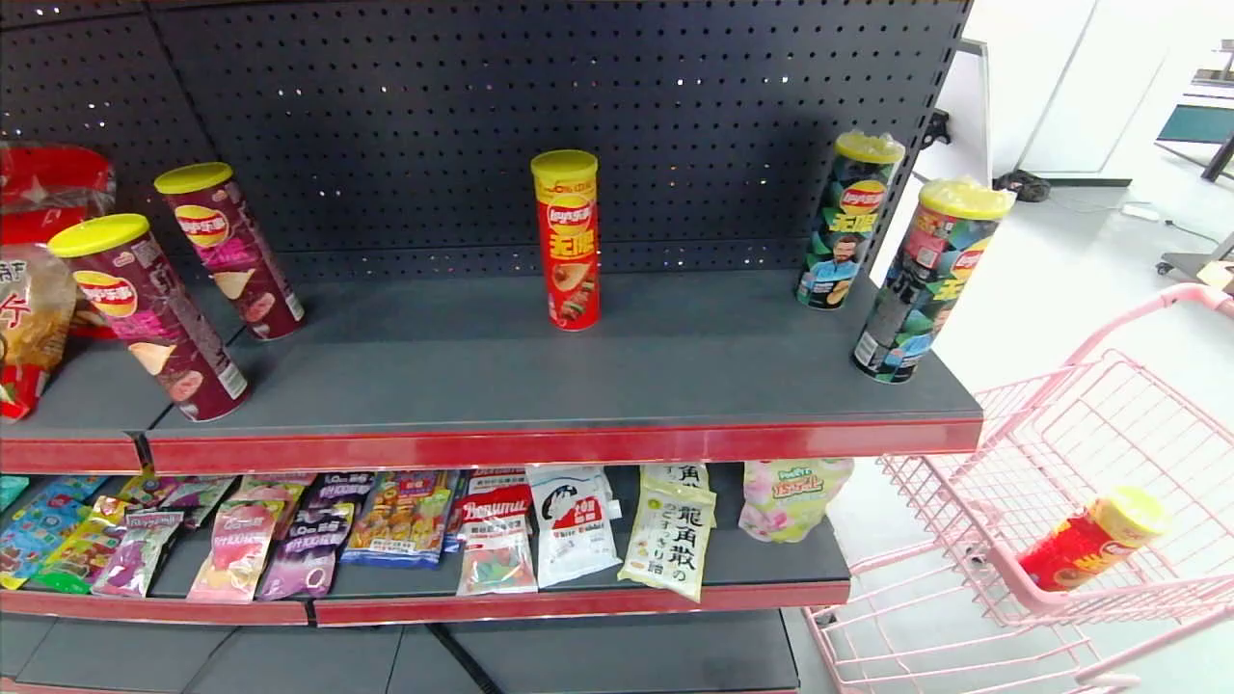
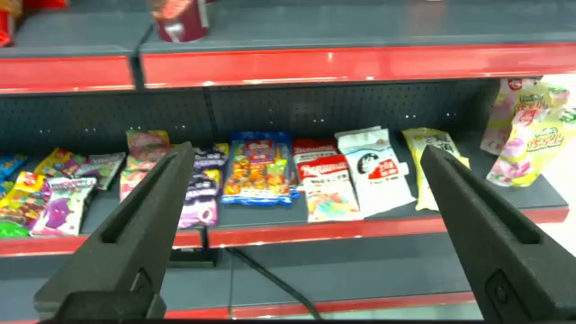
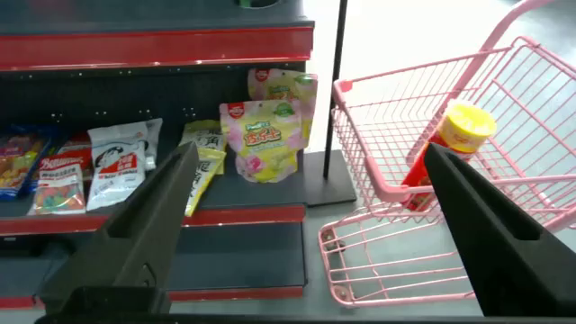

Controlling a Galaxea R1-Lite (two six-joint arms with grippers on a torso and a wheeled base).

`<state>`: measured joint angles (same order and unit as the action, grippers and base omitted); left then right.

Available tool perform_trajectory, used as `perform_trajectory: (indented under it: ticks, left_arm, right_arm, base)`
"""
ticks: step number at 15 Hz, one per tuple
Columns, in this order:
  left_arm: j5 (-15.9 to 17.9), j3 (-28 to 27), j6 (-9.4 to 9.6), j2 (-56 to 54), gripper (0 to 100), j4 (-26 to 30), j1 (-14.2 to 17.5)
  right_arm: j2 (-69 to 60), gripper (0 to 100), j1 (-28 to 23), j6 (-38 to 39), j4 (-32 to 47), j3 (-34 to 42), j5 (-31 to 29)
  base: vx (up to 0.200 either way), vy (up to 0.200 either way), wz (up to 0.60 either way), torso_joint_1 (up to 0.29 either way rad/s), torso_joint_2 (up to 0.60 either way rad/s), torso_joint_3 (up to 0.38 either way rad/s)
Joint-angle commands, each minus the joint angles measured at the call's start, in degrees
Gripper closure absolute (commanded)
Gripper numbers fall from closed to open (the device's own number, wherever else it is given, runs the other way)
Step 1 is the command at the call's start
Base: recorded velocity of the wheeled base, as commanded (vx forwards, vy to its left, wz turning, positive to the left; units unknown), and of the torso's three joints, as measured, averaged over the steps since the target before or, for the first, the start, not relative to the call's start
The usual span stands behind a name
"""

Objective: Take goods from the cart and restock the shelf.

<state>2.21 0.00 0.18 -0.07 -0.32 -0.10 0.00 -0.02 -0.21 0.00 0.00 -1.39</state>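
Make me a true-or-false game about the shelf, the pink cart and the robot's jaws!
1. A red can lies in the pink cart. True.
2. The top shelf holds three cans. False: five cans stand there.
3. The left gripper and right gripper both have open jaws, holding nothing. True.
4. The lower shelf holds cans. False: snack bags lie there.
5. The cart stands on the robot's left. False: it stands on the right.
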Motion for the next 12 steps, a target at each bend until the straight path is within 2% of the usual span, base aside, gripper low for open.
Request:
perform_trajectory:
  ticks: [1, 8, 9, 12]
  left_arm:
    - [0.0, 0.0, -0.01, 0.1, 0, 0.0, 0.0]
    - [0.0, 0.0, 0.08, 0.1, 0, 0.0, 0.0]
    - [0.1, 0.0, 0.08, 0.1, 0, 0.0, 0.0]
    - [0.1, 0.0, -0.01, 0.1, 0, 0.0, 0.0]
  right_arm:
    - [0.0, 0, -0.1, 0.0, 0.0, 0.0, 0.0]
    - [0.0, 0, -0.1, 0.1, 0.0, 0.0, 0.0]
    - [0.0, 0, 0.0, 0.0, 0.0, 0.0, 0.0]
    - [0.0, 0, 0.0, 0.1, 0.0, 0.0, 0.0]
  base:
    - [0.0, -0.2, 0.0, 0.012, 0.0, 0.002]
    - [0.0, -0.2, 0.0, 0.005, 0.0, 0.002]
    - [0.0, 0.0, 0.0, 0.0, 0.0, 0.0]
    - [0.0, 0.0, -0.6, 0.001, 0.0, 0.001]
